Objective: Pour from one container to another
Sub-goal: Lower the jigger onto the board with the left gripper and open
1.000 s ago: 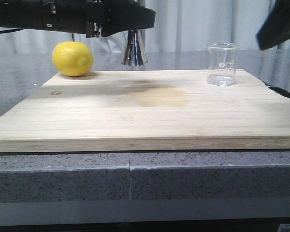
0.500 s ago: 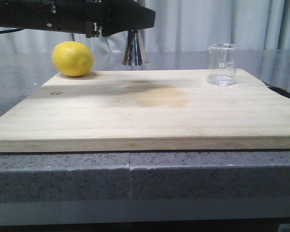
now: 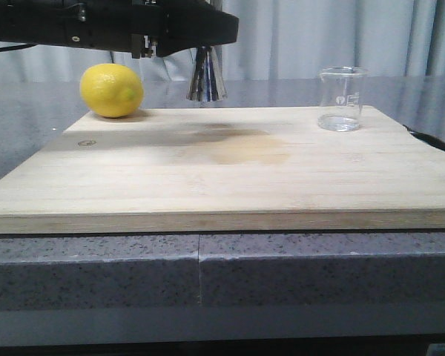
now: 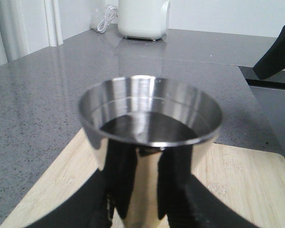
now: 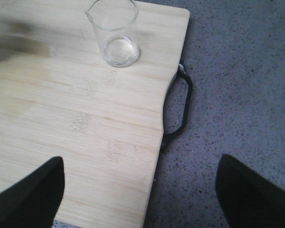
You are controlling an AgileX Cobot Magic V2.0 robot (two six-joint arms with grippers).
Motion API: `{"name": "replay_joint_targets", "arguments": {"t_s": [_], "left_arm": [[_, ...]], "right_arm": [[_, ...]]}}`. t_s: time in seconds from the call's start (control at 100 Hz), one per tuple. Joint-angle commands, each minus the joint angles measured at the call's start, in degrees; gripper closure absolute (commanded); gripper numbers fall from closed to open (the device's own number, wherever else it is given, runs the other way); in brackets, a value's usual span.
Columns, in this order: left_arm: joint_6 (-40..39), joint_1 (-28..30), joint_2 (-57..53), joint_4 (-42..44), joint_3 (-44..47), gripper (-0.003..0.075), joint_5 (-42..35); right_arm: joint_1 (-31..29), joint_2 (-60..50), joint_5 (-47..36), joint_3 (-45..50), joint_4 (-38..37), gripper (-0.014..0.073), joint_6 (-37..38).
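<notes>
The lemon [image 3: 112, 90] sits at the far left edge of the bamboo cutting board [image 3: 230, 167], just left of the left gripper [image 4: 147, 209]. That gripper, on a level arm, clamps the steel jigger [image 3: 206, 76] upright, off the board. The board's centre lies open. The glass beaker [image 3: 343, 99], white marks unreadable, stands near the far right edge. The right gripper [image 5: 140, 190] hovers spread wide over the right edge, the beaker ahead of it.
</notes>
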Motion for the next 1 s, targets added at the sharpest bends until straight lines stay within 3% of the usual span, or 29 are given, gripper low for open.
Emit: {"name": "replay_joint_targets", "arguments": {"t_s": [0.0, 0.44, 0.99], "left_arm": [[1.2, -0.7, -2.5, -4.1, -1.8, 0.0514, 4.3], [5.7, -0.7, 2.1, -5.4, -1.8, 0.0514, 6.6], [5.7, -0.7, 3.3, -5.4, -1.8, 0.0514, 6.3]], "right_arm": [[-0.1, -0.7, -3.7, -2.0, -1.2, 0.0006, 0.1], [-0.1, -0.7, -4.3, -2.0, -1.9, 0.0006, 0.1], [-0.1, -0.7, -5.1, -2.0, -2.0, 0.0006, 0.1]]}}
